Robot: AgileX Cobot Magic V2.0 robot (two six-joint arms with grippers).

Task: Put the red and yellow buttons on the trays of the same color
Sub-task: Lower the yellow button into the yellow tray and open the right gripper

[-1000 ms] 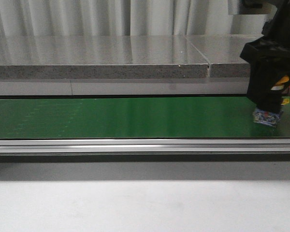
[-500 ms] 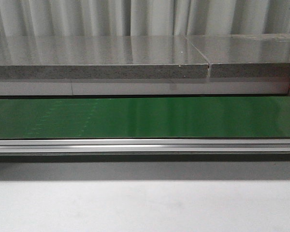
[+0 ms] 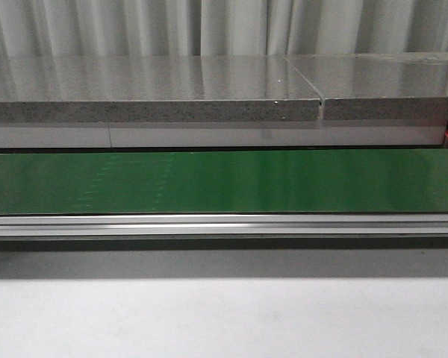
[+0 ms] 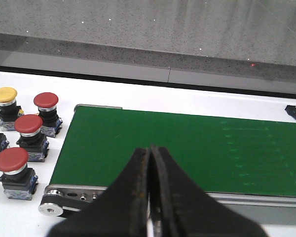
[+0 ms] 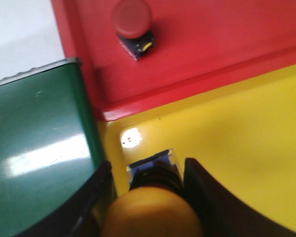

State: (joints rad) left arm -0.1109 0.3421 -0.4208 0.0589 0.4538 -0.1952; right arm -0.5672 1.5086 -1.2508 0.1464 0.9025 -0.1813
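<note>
At the far left of the left wrist view a cluster of unsorted buttons stands on the white table point(image 4: 197, 101), just off the end of the green conveyor belt point(image 4: 187, 148): a yellow button point(image 4: 4, 101) and a red button point(image 4: 46, 112) at the back, with a second red button point(image 4: 29, 136) and a third red button point(image 4: 13, 169) nearer the camera, and another yellow cap clipped by the frame edge. They appear to wait there as the supply to be fed along the belt. The left gripper point(image 4: 150, 163) hovers over the belt's near end with its jaws pressed together and nothing between them, seemingly idle. In the front view the belt runs bare across the frame, with neither arm in sight. At the right end, the right gripper point(image 5: 148, 197) has its two fingers clamped on either side of a yellow-capped button point(image 5: 153, 215), held above the yellow tray point(image 5: 246, 148), the matching colour for this piece. Beside it the red tray point(image 5: 237, 39) already holds a delivered red button point(image 5: 132, 27), standing upright.
</note>
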